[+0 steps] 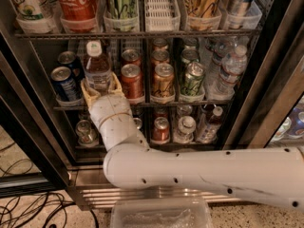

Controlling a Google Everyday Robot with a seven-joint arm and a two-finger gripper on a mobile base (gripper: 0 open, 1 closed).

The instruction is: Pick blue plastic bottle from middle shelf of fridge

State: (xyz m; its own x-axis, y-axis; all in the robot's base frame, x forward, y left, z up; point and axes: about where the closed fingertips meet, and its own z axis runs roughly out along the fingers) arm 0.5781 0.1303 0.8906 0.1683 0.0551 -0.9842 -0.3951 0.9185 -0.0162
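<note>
At the middle shelf [156,103] of the fridge [23,122]: gripper [101,90] closed on the blue plastic bottle [97,65].
The jaws pinched the bottle's lower body, one tan finger on each side; the white cap stood upright above the jaws. A blue can [64,82] sat just left of the jaws, a red can [131,80] just right. The white arm [199,172] ran below them.

- blue plastic bottle [97,65] stands on middle shelf [166,104] of fridge [28,127], front row, left part
- gripper [101,87] around bottle base, fingers [89,92] touching both sides
- left can [64,82] beside bottle, right can [131,82] on other side
- water bottles [228,70] far right, same shelf
</note>
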